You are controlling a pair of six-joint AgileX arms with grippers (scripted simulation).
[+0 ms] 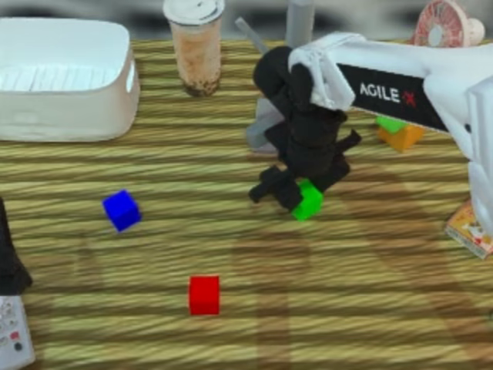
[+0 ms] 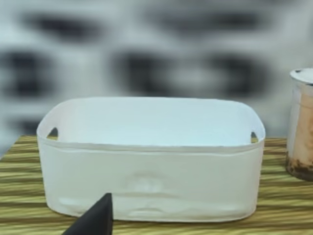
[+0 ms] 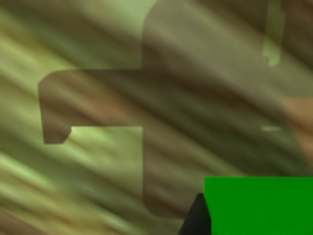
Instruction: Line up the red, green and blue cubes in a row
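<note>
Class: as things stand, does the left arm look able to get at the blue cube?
Probably yes: the blue cube lies alone on open table, nothing between it and the left gripper parked at the table's left edge.

Rendered tabletop test bench, not a lived-in room. Striped wooden table (image 1: 231,324) scattered with a white basket (image 1: 69,108), cup (image 1: 195,46), small fan (image 1: 447,23).

The tabletop (image 1: 370,308) looks like streaky wood grain; the white bin (image 1: 65,104) beside it (smooth, matt) resembles plastic.
</note>
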